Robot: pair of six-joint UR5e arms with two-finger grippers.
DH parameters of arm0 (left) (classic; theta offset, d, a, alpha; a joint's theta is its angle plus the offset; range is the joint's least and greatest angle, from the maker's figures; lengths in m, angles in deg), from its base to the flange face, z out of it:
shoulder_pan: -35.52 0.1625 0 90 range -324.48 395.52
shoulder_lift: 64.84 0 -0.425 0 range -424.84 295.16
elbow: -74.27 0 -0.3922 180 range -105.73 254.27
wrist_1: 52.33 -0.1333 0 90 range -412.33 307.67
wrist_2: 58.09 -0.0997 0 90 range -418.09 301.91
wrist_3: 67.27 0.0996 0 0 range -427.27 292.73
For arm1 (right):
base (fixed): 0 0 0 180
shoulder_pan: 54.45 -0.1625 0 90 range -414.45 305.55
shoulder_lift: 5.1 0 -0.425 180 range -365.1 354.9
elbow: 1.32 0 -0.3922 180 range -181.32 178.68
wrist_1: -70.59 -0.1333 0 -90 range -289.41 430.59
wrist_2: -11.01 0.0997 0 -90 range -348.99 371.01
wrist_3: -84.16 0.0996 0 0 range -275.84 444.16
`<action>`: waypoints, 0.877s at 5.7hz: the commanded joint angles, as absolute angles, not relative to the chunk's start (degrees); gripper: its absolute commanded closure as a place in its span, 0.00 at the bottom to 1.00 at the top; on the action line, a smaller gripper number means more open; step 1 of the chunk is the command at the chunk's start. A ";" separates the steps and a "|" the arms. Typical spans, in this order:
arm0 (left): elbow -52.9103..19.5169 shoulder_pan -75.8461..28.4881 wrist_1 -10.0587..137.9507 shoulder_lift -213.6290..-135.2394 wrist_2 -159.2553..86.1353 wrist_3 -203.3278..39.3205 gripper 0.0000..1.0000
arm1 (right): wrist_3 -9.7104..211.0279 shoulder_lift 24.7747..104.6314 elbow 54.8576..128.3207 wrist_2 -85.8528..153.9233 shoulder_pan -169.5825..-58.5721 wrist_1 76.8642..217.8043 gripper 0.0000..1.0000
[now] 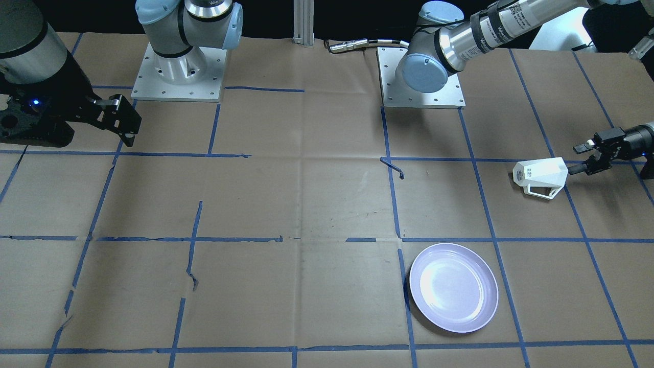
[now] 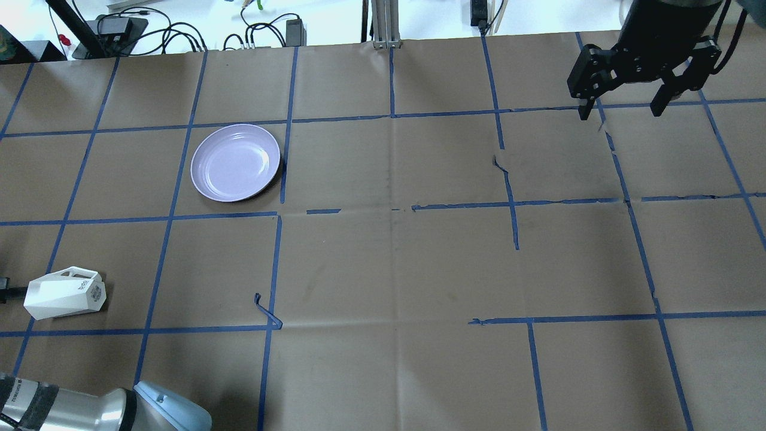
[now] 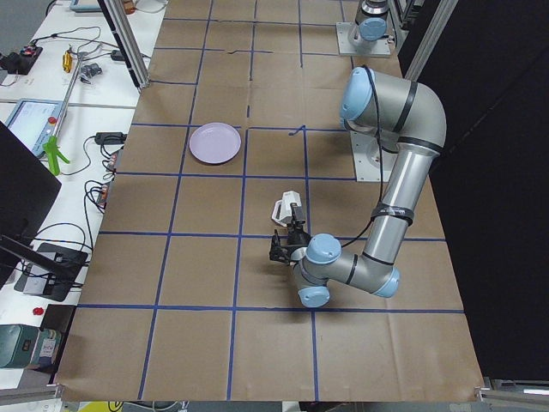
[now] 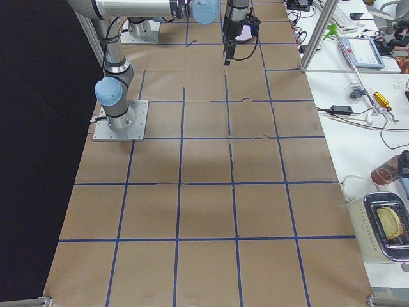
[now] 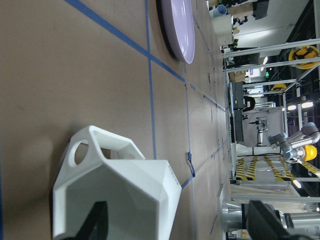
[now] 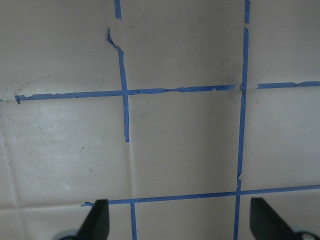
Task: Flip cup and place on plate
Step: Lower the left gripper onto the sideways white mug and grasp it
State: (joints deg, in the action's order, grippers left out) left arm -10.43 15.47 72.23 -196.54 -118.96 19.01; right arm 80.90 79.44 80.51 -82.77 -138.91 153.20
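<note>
The cup (image 2: 64, 294) lies on its side at the lower left edge of the overhead view, on the brown paper of the table (image 2: 419, 269). Its long axis runs left to right across that frame. The wide hexagonal mouth points to the frame's left and the narrow base with the grey lettering points right. The handle sticks out sideways toward the top of the frame, low over the paper.

The left gripper (image 1: 573, 160) sits at the cup's mouth, at the right edge of the front-facing view. Its jaws are spread wide and clamp nothing. In the left wrist view one finger (image 5: 95, 220) shows within the open mouth, and the other stands well off beyond the cup's wall at the frame's lower right.

The plate (image 2: 236, 162) lies flat in the upper left of the overhead view, well apart from the cup and bare. Between the two lie paper and blue tape lines. A loose curl of tape (image 2: 266, 311) lifts off the paper to the cup's right, below the plate.

The right gripper (image 2: 622, 111) hangs above the table in the upper right of the overhead view, jaws wide apart and holding nothing. Its wrist view shows only taped paper between the fingers.
</note>
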 commanded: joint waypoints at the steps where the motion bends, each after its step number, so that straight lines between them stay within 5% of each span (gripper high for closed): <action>1: -10.54 15.39 75.80 -199.12 -117.51 19.12 0.03 | 80.91 79.45 80.51 -82.77 -138.91 153.12 0.00; 2: -10.54 15.39 76.77 -199.22 -117.51 19.12 0.11 | 80.91 79.45 80.51 -82.77 -138.91 153.20 0.00; 3: -10.54 15.39 77.21 -199.22 -118.12 20.60 0.69 | 80.91 79.45 80.51 -82.77 -138.91 153.12 0.00; 4: -10.45 15.39 77.22 -199.31 -118.21 21.92 0.99 | 80.91 79.45 80.51 -82.77 -138.91 153.12 0.00; 5: -10.37 15.48 77.39 -199.23 -118.12 21.94 1.00 | 80.91 79.45 80.51 -82.77 -138.91 153.12 0.00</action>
State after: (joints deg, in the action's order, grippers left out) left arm -10.44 15.41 77.23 -199.25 -118.13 21.58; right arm 80.91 79.44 80.51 -82.77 -138.91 153.12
